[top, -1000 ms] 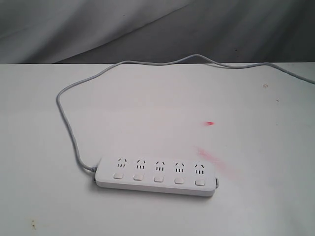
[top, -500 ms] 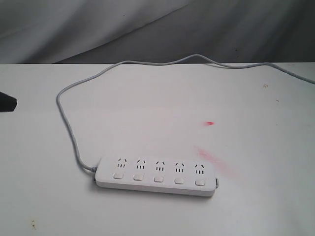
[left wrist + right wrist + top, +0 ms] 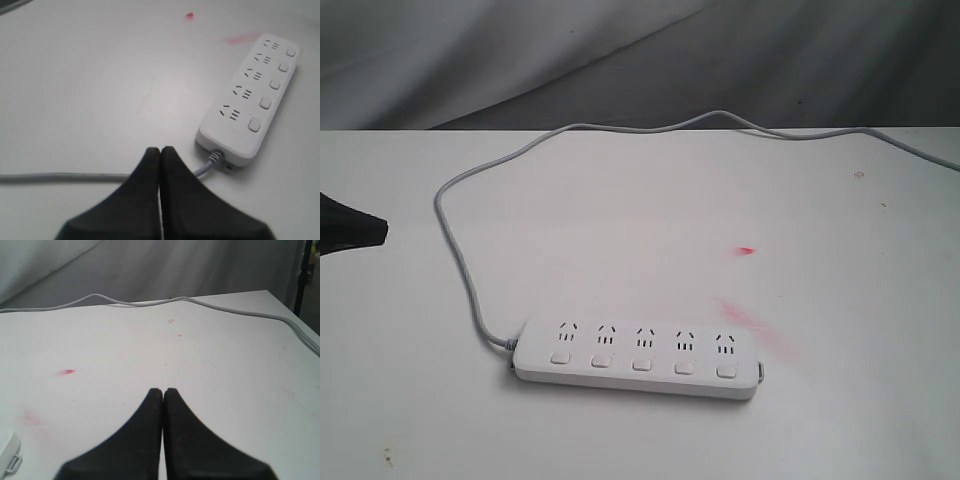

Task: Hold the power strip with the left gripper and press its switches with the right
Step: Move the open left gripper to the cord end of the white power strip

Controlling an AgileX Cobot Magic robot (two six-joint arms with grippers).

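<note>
The left gripper (image 3: 377, 232) is hovering well off the left end of the power strip (image 3: 640, 358), farther back and touching nothing. Its two black fingers (image 3: 150, 167) are pressing together on empty air. The grey cord (image 3: 458, 262) is leaving the strip's left end and looping away behind it. The strip is lying flat on the white table (image 3: 620, 210). A red smear (image 3: 750, 318) is showing just behind its right end. The right gripper (image 3: 163, 390) is sitting apart from that end, its fingers closed and gripping nothing.
</note>
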